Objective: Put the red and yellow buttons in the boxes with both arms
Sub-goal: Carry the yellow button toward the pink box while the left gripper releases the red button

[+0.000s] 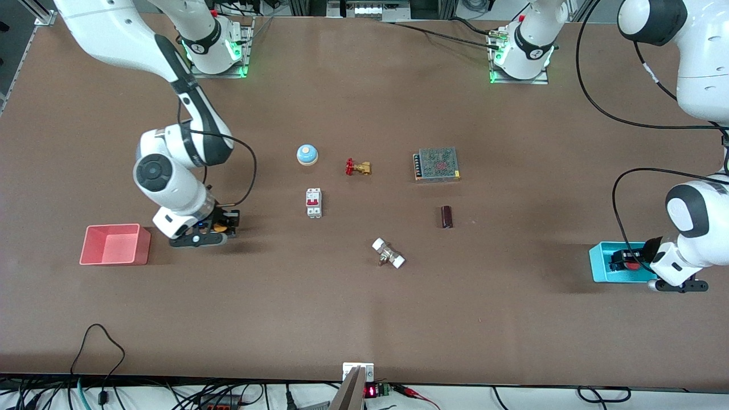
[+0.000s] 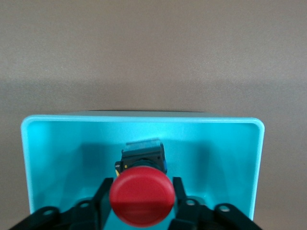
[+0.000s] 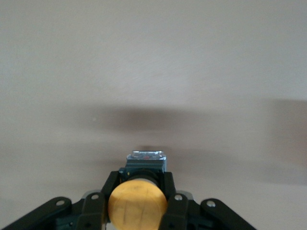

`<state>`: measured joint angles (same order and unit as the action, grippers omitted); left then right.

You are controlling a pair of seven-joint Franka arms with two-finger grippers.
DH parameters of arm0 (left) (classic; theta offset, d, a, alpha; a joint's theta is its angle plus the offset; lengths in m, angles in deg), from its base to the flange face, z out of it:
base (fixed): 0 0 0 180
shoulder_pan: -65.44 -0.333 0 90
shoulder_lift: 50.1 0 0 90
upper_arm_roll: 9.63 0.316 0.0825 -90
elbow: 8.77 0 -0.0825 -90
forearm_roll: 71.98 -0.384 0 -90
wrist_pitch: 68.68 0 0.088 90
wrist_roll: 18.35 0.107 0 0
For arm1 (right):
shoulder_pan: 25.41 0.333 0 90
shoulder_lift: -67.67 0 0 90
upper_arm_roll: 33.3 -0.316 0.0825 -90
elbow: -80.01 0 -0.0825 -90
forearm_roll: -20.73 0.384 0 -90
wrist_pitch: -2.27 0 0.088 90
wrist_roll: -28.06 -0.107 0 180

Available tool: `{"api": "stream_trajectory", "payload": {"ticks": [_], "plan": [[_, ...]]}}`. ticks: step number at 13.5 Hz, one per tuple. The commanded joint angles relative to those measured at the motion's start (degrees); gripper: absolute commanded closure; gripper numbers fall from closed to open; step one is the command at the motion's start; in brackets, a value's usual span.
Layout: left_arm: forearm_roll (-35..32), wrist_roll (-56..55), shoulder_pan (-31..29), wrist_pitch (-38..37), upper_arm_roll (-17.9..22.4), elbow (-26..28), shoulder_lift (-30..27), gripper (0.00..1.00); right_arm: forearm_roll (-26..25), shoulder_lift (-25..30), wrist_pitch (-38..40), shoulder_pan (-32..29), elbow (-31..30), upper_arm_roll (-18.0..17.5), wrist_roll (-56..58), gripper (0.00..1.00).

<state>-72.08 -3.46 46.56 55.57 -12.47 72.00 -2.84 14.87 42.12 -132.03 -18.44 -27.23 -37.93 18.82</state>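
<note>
My left gripper [image 1: 623, 261] reaches into the cyan box [image 1: 603, 246] at the left arm's end of the table. In the left wrist view the red button [image 2: 142, 201] stands inside the cyan box [image 2: 230, 153]. The left gripper [image 2: 142, 181] is open, its fingers [image 2: 107, 189] a little apart from the button's dark base. My right gripper [image 1: 224, 228] is shut on the yellow button [image 1: 220, 229], low over the table beside the pink box [image 1: 111, 245]. In the right wrist view the right gripper [image 3: 141, 176] clamps the yellow button [image 3: 137, 203] by its dark base, over bare table.
Mid-table lie a blue-and-white bell [image 1: 307, 154], a brass valve with a red handle [image 1: 357, 167], a white circuit breaker [image 1: 314, 203], a mesh-covered power supply [image 1: 437, 164], a small dark block [image 1: 447, 217] and a white-ended fitting [image 1: 388, 253].
</note>
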Motion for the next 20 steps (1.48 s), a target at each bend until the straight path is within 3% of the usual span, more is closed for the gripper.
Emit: {"api": "stream_trajectory", "payload": {"ticks": [1,4,7,10,16,20], "plan": [[-0.16,0.58,-0.1,0.03,0.02,-1.4,0.74,0.0,0.23,6.81,10.34,-6.07,2.91,-0.29,9.72,0.8],[-0.16,0.49,0.07,-0.67,-0.42,2.62,-6.44,0.0,0.15,9.2,11.6,-14.68,5.54,0.32,25.71,0.8],[0.01,0.05,3.4,-1.2,-0.5,8.69,-16.29,0.0,0.76,7.72,9.25,-16.11,6.52,6.19,33.65,0.8],[0.01,-0.12,7.09,-5.05,-0.5,9.49,-22.1,0.0,3.48,3.07,-1.72,-18.83,6.52,6.83,37.61,0.8],[-0.16,-17.32,17.55,-20.77,1.86,10.99,-35.1,0.0,5.68,-1.42,-7.81,-18.13,5.91,6.39,37.36,0.8],[-0.25,-18.59,16.52,-24.92,1.87,10.55,-40.48,0.0,7.43,-4.5,-10.63,-18.13,5.12,6.39,37.36,0.79]]}}
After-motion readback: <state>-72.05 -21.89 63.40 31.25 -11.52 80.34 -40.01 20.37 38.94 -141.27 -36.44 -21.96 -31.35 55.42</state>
